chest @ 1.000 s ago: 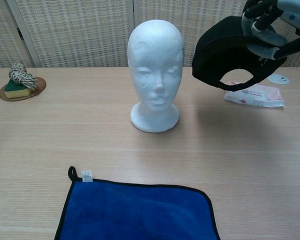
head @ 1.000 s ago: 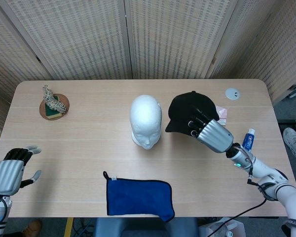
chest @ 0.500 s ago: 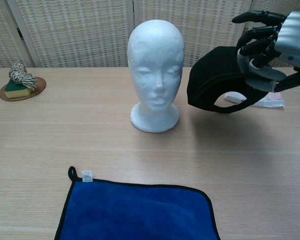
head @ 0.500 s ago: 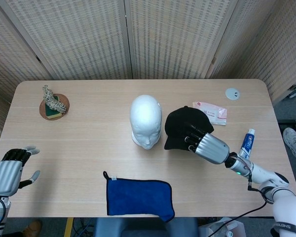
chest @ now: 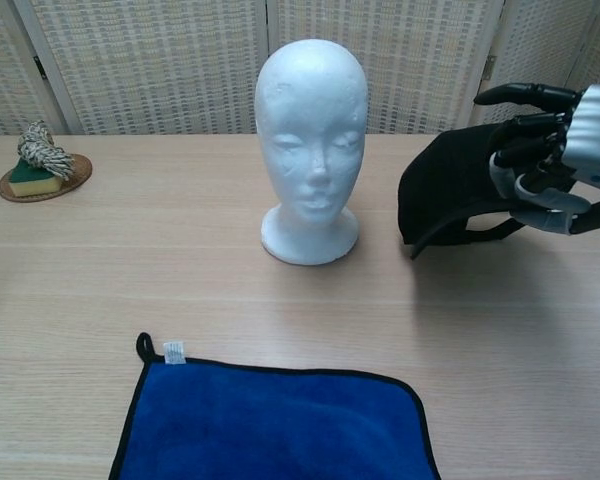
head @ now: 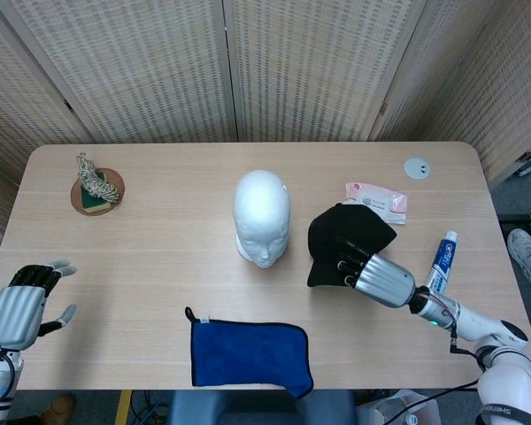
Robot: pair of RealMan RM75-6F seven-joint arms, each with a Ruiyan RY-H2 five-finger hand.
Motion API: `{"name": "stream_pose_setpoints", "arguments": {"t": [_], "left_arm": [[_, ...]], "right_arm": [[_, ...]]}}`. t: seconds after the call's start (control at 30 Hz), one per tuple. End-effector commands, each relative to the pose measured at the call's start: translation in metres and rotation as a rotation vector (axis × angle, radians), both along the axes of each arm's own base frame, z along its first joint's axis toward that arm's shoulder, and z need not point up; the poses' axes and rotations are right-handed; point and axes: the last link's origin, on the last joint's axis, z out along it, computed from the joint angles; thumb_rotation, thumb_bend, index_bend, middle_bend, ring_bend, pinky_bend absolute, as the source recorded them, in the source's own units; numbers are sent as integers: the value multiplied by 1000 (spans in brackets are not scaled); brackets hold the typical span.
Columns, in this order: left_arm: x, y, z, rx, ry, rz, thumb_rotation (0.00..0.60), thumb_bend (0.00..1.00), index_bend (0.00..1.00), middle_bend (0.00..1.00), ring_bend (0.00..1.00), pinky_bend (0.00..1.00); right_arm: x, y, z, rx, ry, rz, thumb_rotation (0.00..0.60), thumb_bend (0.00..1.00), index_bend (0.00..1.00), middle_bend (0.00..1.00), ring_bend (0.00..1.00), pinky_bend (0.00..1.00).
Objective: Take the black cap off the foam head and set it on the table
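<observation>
The right robot hand point(head: 372, 271) grips the cap point(head: 345, 237); cap-to-table point(head: 159, 204) contact is unclear. Left robot hand point(head: 22, 301) lies open.

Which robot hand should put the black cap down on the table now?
The right hand. It already holds the black cap low over the table, beside the bare foam head. The left hand is far off at the table's other end, holding nothing.
</observation>
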Motion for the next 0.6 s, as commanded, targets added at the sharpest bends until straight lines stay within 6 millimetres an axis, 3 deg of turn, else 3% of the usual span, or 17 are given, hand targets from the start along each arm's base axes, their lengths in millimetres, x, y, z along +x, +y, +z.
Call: {"name": "stream_pose_setpoints", "arguments": {"t": [0.03,0.37,0.6], "left_arm": [[1,0,-1,-3,0,-1,600,218,298,256,246,181],[2,1,-2,-7,0,-4,600,218,298,256,247,181],[3,1,-2,-6,3,-2,600,219,298,256,246,181]], "right_arm": [[-4,1,-2,4,15,-18,600,470,941,551,345,104],[-4,-17,-1,-47,46,-56,600,470,941,551,345,104],[17,-39,10,-130,-14,-39,600,470,941,546,345,104]]}}
